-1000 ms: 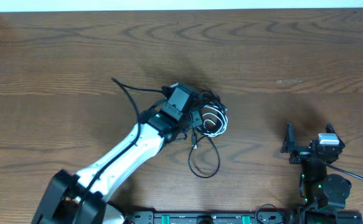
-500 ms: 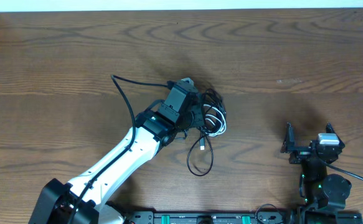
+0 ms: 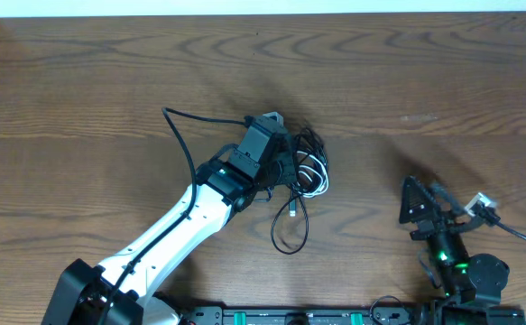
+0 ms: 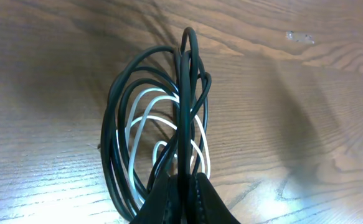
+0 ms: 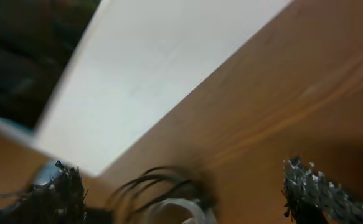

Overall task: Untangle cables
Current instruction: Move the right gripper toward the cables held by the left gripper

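The cables [image 3: 306, 164] lie in a tangled bundle at the table's middle: black loops wound around a white cable [image 3: 317, 177]. One black loop [image 3: 290, 236] trails toward the front. My left gripper [image 3: 288, 161] is shut on a black strand of the bundle. In the left wrist view the fingertips [image 4: 197, 198] pinch that strand, and the black and white coils [image 4: 159, 134] stand up from the wood beyond them. My right gripper [image 3: 429, 203] hangs open and tilted at the front right, apart from the cables, which show blurred [image 5: 162, 186] between its fingers.
The wooden table [image 3: 407, 72] stretches bare toward its far edge, where a white strip [image 3: 263, 7] runs. A small pale mark [image 3: 418, 117] sits on the wood at the right. Both arm bases [image 3: 290, 316] stand along the front edge.
My left gripper shifted slightly up and right with the bundle, drawing the front loop tighter. My right gripper has tilted and turned to face left toward the cables.
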